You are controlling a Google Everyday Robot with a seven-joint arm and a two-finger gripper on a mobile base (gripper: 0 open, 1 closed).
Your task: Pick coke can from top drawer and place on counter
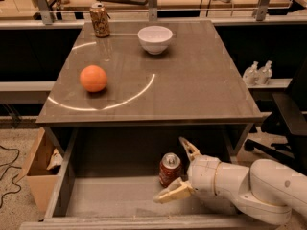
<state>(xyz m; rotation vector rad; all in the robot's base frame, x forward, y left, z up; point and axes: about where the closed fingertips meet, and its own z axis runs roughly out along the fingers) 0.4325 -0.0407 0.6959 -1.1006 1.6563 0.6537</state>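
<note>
As claw (pixel 170 170) flanks coke can (pixel 170 166), orange (pixel 93 78), bowl (pixel 155 39) sit on ctr (pixel 196 85).

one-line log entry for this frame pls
gripper: open, flanking coke can | coke can: upright in top drawer | counter: placement not yet done

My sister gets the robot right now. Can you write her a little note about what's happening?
The gripper: open, down in the top drawer, a finger on each side of the coke can, not closed on it.
The can: upright on the drawer floor.
Done: drawer open, gripper at the can.
Left: close, lift, set it on the counter.
</note>
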